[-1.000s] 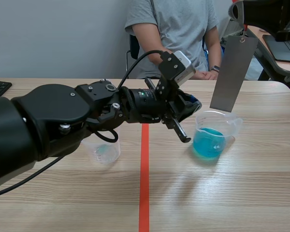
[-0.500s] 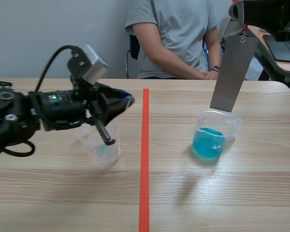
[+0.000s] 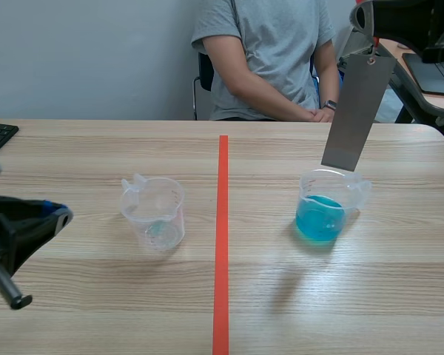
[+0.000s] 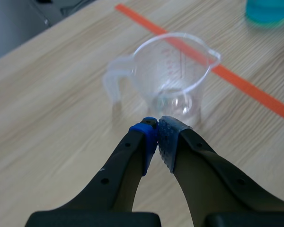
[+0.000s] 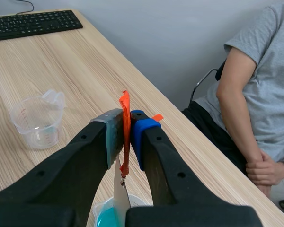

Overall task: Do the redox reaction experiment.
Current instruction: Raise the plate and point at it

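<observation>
A clear beaker (image 3: 320, 214), part-filled with blue liquid, stands upright. A grey metal strip (image 3: 357, 111) hangs by an orange tag (image 5: 126, 132) just above it; a near-empty beaker (image 3: 157, 214) stands well apart.

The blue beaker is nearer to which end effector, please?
Right. The right end effector is above the blue beaker, holding a metal strip; the left end effector is beyond the clear beaker.

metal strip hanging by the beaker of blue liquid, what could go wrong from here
1. The metal strip hangs by a thin orange tag pinched in the right claw; it may swing or slip and miss the beaker of blue liquid.
2. The strip looks much longer than the beaker is tall; released, it could lever it over.
</observation>
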Controlling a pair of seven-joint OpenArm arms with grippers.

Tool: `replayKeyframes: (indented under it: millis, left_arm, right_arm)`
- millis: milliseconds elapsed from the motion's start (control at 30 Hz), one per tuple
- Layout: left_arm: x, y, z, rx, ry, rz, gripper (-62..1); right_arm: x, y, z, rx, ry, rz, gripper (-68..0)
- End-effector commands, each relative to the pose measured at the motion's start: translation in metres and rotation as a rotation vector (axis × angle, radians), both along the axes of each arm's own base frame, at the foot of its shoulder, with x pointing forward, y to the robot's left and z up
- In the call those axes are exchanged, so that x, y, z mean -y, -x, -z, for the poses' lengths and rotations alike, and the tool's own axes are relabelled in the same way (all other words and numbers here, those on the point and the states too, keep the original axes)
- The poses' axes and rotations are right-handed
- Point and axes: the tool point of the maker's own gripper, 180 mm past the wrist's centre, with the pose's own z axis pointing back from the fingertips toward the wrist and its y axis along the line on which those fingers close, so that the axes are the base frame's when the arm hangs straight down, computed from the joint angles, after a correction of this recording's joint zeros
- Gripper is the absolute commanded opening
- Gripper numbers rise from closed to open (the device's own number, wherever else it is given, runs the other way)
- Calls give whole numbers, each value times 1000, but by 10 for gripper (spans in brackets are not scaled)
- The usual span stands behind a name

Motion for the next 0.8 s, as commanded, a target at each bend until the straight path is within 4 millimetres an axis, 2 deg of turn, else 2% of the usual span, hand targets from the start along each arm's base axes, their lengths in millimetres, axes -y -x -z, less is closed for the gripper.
replayKeyframes:
  millis: [0, 200, 400, 600, 767]
  left_arm:
    - [0, 6, -6, 17, 35, -24, -560]
    - [-37, 45, 9, -68, 11, -163, -560]
    - [-64, 80, 20, -131, 5, -291, -560]
    - [-76, 102, 27, -176, -2, -361, -560]
    - [-78, 109, 30, -192, 3, -384, -560]
  right_arm:
    - [3, -1, -19, 55, -5, -1, -660]
    - [3, -1, -19, 55, -5, -1, -660]
    - [3, -1, -19, 55, -5, -1, -660]
    - [3, -1, -19, 55, -6, -1, -660]
    - [3, -1, -19, 56, -5, -1, -660]
